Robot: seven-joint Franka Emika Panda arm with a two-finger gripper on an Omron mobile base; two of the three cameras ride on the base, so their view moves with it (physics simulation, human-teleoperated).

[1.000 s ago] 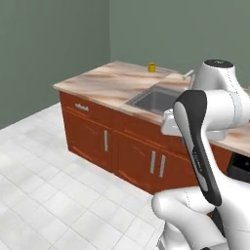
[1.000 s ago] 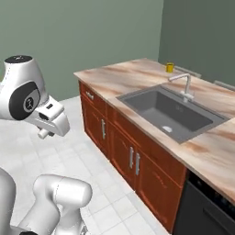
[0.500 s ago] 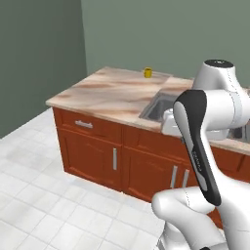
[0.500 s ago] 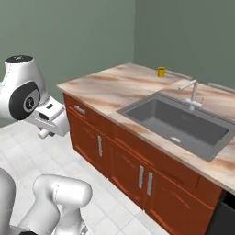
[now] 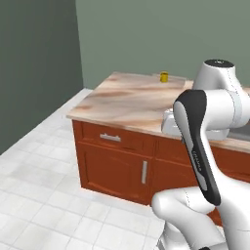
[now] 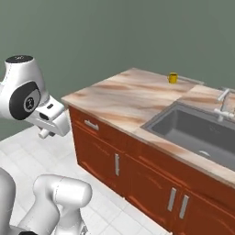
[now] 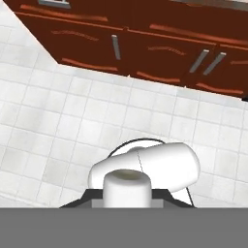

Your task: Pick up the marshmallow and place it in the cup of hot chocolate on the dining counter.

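One gripper (image 7: 127, 197) sits at the left of the right base view, beside the white arm and over the pale, square-tiled floor (image 7: 58, 121). In the hand view its dark fingertips (image 7: 92, 194) are clamped together on the marshmallow (image 7: 127, 184), a short, smooth white cylinder. The marshmallow's curved side faces the hand camera, so its short axis runs across the fingers. It hangs above the floor, well apart from the dining counter (image 5: 132, 105).

The counter has a glossy beige-pink top with darker veins and a red-brown wood base. The left base view gives its square left corner, a drawer with a horizontal bar handle (image 5: 110, 137) and a door with a vertical bar handle (image 5: 144, 172).

The cup of hot chocolate (image 6: 172, 78) is a yellow mug with a handle. It stands upright with its mouth up, near the far edge of the counter top.

Further right, the right base view adds a rectangular matte grey sink (image 6: 197, 133) sunk into the top and a metal tap (image 6: 223, 101) at its far right rim.
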